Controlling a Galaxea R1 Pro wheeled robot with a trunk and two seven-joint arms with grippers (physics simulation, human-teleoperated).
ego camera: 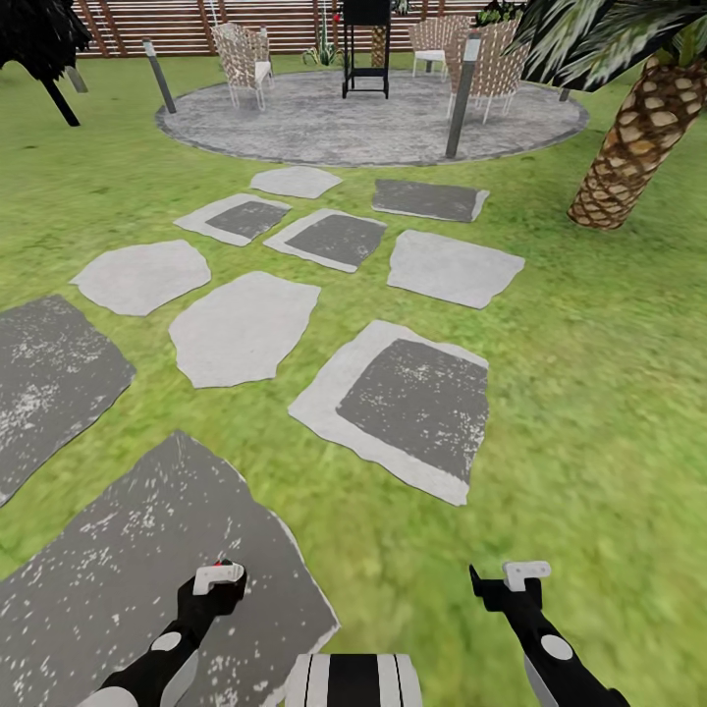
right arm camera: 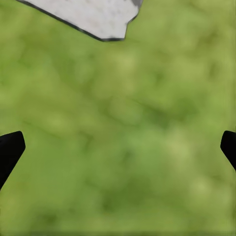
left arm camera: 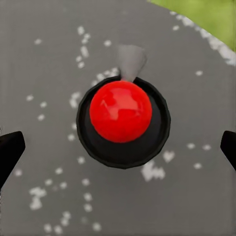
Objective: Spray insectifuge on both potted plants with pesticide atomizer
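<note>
I stand on the garden lawn [ego camera: 599,393] among flat stepping stones. The round grey paved patio [ego camera: 373,128] lies far ahead. The potted plants are out of view. My left gripper [ego camera: 218,577] hangs open over a dark speckled stone [ego camera: 128,560]. In the left wrist view the left gripper [left arm camera: 118,150] has its fingertips [left arm camera: 10,152] wide apart, and the pesticide atomizer, with its red top and black body, sits between them above the stone. My right gripper [ego camera: 511,577] is open over grass, and in the right wrist view the right gripper [right arm camera: 118,147] holds nothing.
Pale and dark stepping stones [ego camera: 407,403] lead toward the patio. A scaly palm trunk [ego camera: 638,137] leans at the right. Two grey posts [ego camera: 462,98] [ego camera: 159,77], woven chairs [ego camera: 245,59], a black stand [ego camera: 365,49] and a brown slat fence [ego camera: 196,20] stand at the back.
</note>
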